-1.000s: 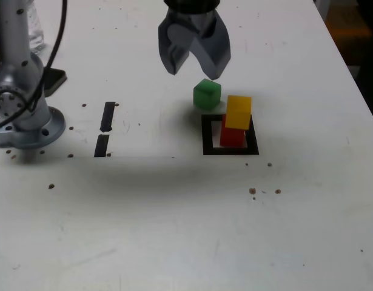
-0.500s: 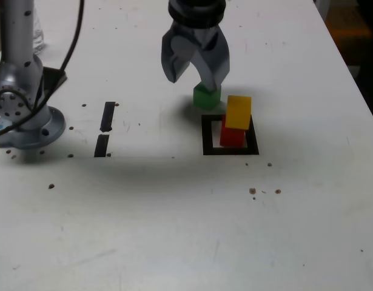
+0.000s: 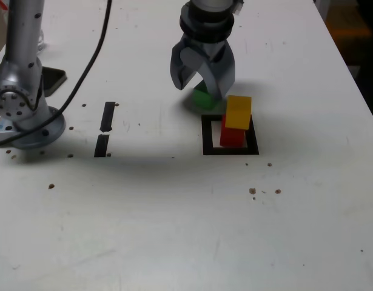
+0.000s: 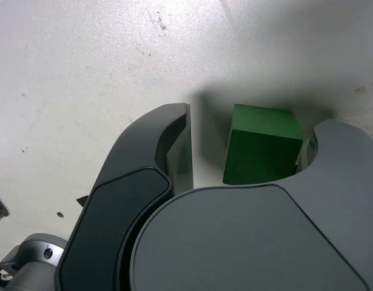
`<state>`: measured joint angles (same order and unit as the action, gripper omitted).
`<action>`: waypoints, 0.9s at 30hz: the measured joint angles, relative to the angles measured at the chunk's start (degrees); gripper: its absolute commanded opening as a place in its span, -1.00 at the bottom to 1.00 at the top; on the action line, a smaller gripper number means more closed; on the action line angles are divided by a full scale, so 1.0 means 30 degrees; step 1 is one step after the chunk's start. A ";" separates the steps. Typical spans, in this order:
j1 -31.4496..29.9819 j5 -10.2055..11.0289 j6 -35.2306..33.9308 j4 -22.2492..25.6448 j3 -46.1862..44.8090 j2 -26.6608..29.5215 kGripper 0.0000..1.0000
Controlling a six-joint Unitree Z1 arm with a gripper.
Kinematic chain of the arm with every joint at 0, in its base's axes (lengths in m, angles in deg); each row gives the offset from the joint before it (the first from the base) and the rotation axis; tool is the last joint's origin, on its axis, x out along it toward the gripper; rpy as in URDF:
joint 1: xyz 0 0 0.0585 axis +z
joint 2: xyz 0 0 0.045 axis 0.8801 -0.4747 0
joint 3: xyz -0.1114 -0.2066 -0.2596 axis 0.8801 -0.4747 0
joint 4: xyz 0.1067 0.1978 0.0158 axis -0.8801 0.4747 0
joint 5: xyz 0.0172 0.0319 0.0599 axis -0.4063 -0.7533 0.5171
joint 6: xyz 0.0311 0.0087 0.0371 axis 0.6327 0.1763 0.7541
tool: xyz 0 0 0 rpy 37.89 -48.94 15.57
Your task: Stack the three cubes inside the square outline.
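- On the white table (image 3: 174, 230): scattered dark specks, faint scuffs, and two short black tape strips (image 3: 105, 128) end to end toward the exterior view's left.
- Arm base (image 3: 25, 118) bolted at the exterior view's far left; black cable (image 3: 92, 48) hangs across above it.
- Dark floor shows beyond the table's edge at the exterior view's right.
- Square outline (image 3: 229, 136) holds the red cube (image 3: 231, 137) with the yellow cube (image 3: 238, 111) on top, slightly skewed.
- Green cube (image 4: 262, 144) sits on the table just outside the outline's far edge.
- Gripper (image 3: 203, 80) points down, jaws spread and straddling the green cube; a gap shows on one side, the other side cannot be told.
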<state>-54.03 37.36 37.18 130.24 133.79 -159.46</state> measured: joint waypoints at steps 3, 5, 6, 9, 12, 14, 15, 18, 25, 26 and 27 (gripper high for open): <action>0.0103 0.0000 0.0100 -0.0139 -0.0101 -0.0242 0.47; 0.0108 0.0000 0.0116 -0.0152 -0.0106 -0.0358 0.47; 0.0108 0.0000 0.0135 -0.0174 -0.0107 -0.0381 0.47; 0.0108 -0.0001 0.0140 -0.0303 -0.0122 -0.0539 0.47; 0.0109 -0.0012 0.0144 -0.0470 -0.0193 -0.0734 0.47; 0.0110 -0.0035 0.0169 -0.0575 -0.0229 -0.0870 0.47; 0.0120 -0.0051 0.0187 -0.0649 -0.0249 -0.1015 0.47; 0.0166 -0.0109 0.0202 -0.0777 -0.0257 -0.1295 0.43; 0.0459 -0.0439 0.0436 -0.1053 -0.0270 -0.1394 -0.03; 0.0518 -0.0488 0.0492 -0.1106 -0.0270 -0.1394 -0.12; 0.0572 -0.0540 0.0551 -0.1151 -0.0271 -0.1393 -0.21</action>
<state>-52.32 35.74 38.83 126.79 132.97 -163.64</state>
